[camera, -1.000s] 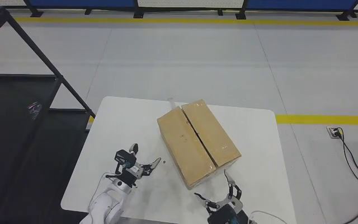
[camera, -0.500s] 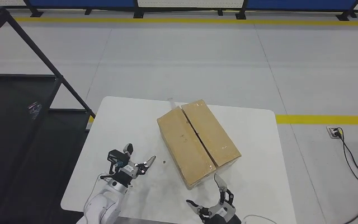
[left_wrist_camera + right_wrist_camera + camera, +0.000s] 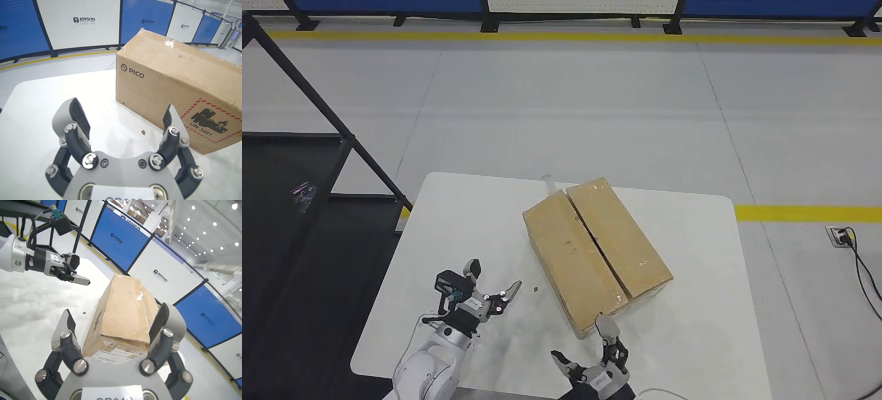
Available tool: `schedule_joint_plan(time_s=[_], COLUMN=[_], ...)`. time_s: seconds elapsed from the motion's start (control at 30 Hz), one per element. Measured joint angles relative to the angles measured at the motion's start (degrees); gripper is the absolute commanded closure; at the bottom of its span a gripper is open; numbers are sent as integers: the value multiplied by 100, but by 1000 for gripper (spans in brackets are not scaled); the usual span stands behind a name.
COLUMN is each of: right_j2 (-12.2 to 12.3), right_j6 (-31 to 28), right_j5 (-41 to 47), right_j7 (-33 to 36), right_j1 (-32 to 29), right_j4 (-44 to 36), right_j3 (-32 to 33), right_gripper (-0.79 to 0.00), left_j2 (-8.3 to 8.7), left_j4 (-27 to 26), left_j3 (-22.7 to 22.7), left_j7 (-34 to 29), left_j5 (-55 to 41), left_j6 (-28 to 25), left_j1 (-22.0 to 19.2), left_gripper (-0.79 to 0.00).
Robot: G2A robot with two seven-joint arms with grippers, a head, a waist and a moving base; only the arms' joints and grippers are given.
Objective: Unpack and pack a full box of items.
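left tool: held above the table, at 8 o'clock from the box, fingers spread apart.
speck: seen on the table between left tool and box.
box: set near the table's middle, flaps folded shut.
right tool: held at the box's 6 o'clock, fingers spread apart.

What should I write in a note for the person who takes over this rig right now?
The left tool is open and empty, above the table, beside the long side of the box and apart from it.
The right tool is open and empty, close to the box's near end.
The box stands on the table, top flaps closed.
Done: nothing is unpacked.
Left: open the flaps, unpack, pack again.
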Motion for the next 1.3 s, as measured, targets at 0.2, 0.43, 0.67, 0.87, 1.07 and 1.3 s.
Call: schedule_joint_plan(time_s=[0.2, 0.43, 0.67, 0.87, 1.07, 1.3], right_j2=[-173, -345, -490, -546, -573, -571], right_j6=[636, 1019, 1300, 1353, 1355, 1170], right_j5=[-779, -1175, -1133, -1107, -1010, -757], right_j7=[670, 1323, 1617, 1671, 1693, 1546], right_j1=[317, 595, 734, 703, 619, 486], right_j4=[368, 841, 1136, 1219, 1196, 1100], right_j3=[-354, -473, -499, -391, -185, 105], right_gripper=[-785, -785, -785, -785, -785, -785], left_j2=[-5, -1, -4, -7, -11, -13], left_j4=[-28, -29, -47, -88, -132, -230], left_j3=[-4, -69, -105, -114, -105, -98], left_j7=[33, 97, 134, 140, 113, 118], left_j5=[-27, -68, -98, -98, -75, -27], left_j6=[-24, -6, 28, 31, 17, 26], left_j1=[25, 102, 161, 184, 184, 224], left_gripper=[-785, -785, -785, -785, -785, -785])
